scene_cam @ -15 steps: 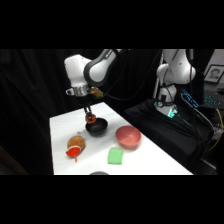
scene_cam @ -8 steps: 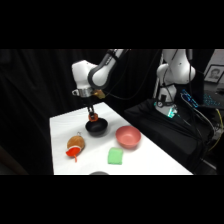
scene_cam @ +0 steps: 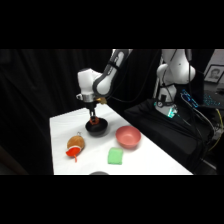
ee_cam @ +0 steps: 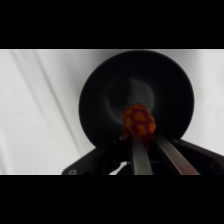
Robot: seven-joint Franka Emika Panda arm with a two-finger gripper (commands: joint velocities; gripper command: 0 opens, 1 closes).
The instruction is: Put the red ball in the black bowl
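White rounded arm point(scene_cam: 100, 80) with seemingly black joint bands.

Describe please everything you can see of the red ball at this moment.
The red ball is small and round, red-orange with darker speckles and a slight shine, much smaller than the black bowl. The tool holds it between its two fingers, which press on its lower part in the wrist view. It hangs over the bowl's inside, near the middle. It does not touch the bowl's floor. In the side view it shows only as a red spot at the tool's tip, just above the bowl.
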